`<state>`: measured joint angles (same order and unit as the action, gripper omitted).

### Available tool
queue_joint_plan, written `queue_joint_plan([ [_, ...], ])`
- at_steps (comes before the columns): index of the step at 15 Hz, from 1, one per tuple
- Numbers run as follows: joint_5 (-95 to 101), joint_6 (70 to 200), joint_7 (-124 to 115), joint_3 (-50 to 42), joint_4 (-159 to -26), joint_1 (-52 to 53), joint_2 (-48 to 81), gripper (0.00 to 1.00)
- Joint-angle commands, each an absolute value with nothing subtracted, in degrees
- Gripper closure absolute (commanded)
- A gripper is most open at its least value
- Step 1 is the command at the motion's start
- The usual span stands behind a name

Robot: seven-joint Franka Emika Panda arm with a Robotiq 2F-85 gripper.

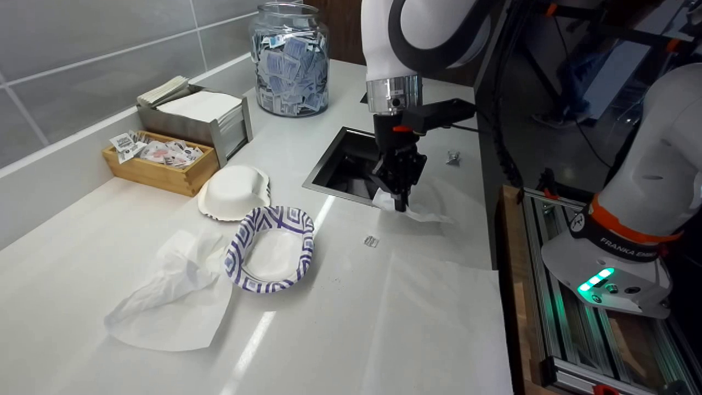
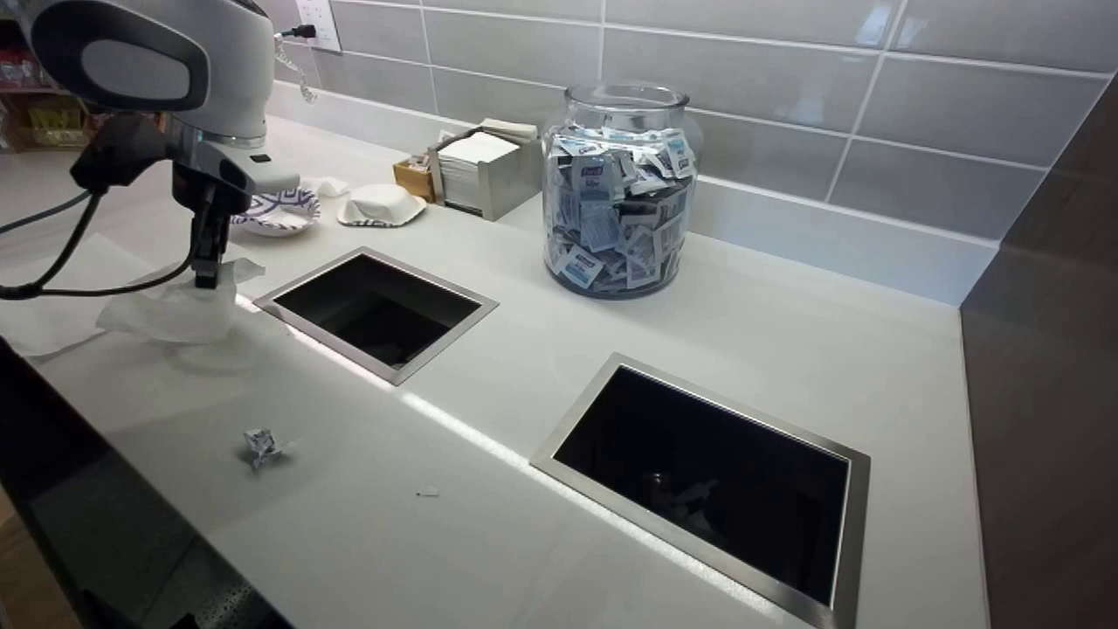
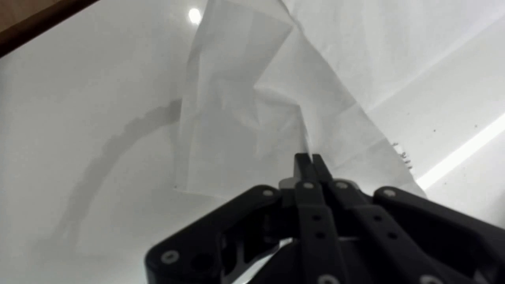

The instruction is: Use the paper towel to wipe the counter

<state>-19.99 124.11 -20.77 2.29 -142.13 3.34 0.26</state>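
Evidently the jaws are drawn fully together, pinching the paper towel (image 3: 244, 110) at a fold, so the task's thing hangs from their tips and spreads loosely out from them over the surface (image 1: 307, 340). That narrow pinch is the weak spot, I judge: a hard drag could tear the thin paper or slip it free, and since most of it lies to one side of the jaws, their bare tips might scrape instead of wiping. Just beside the jaws lies the nearer cutout (image 2: 438, 344); a sweep that way could let a loose corner dip past its rim and snag. Also near them is a printed scrap (image 1: 371, 241), which a light pass may merely push along. Farther from the jaws, a flat white sheet (image 1: 439, 329) could be rucked up if the paper towel rides onto it; whether the two touch I cannot tell. About as far off, on another side, stands the patterned bowl (image 1: 236, 260), which a wide swing might knock, and well apart from the jaws is the glass jar (image 2: 626, 103).
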Motion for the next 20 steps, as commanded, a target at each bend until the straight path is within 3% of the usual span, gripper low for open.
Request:
queue_joint_plan([
  [1,-25.98,121.12,-13.50,2.41,-141.33,2.95,3.21,1.00],
  [10,-20.21,119.64,-19.72,1.02,-140.71,2.63,7.33,1.00],
  [20,5.05,123.28,-37.37,-2.34,-139.64,2.38,6.51,1.00],
])
